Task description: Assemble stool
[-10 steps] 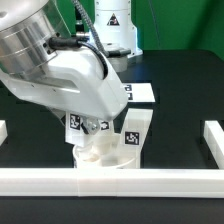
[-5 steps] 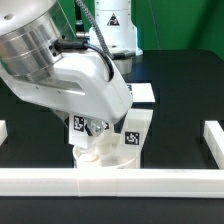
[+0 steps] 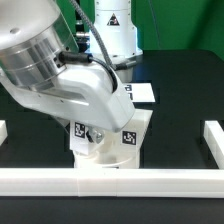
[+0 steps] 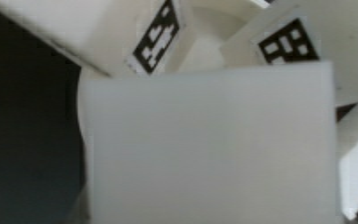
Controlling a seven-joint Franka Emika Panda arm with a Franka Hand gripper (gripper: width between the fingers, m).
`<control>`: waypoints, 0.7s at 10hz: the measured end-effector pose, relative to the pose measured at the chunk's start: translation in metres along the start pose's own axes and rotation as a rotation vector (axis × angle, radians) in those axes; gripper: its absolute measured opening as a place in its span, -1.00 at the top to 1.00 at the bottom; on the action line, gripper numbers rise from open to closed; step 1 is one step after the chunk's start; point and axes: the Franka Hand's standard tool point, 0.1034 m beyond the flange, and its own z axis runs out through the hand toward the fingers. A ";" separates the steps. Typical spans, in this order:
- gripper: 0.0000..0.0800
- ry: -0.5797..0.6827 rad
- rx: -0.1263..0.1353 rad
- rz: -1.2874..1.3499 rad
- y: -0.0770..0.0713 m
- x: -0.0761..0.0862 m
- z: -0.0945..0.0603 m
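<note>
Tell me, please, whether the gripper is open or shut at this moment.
Partly open. In the exterior view the gripper sits low over the stool seat, fingers drawn close on a tagged white leg; the wrist view is too filled with white plastic to add anything.

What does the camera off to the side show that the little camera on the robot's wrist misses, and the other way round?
Only the exterior view shows the arm, the white border rails, the marker board behind, and the stool seat by the front rail. Only the wrist view gives a close look at one white block filling the picture, too near to name. Both show white stool parts with black-and-white tags.
</note>
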 end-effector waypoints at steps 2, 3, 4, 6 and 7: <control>0.15 0.002 0.000 0.000 0.000 0.001 0.001; 0.15 0.002 0.001 0.000 0.000 0.001 0.001; 0.15 0.003 0.001 0.000 0.000 0.001 0.001; 0.15 0.019 0.005 0.004 0.000 0.003 -0.001; 0.15 0.019 0.004 0.005 0.000 0.003 0.000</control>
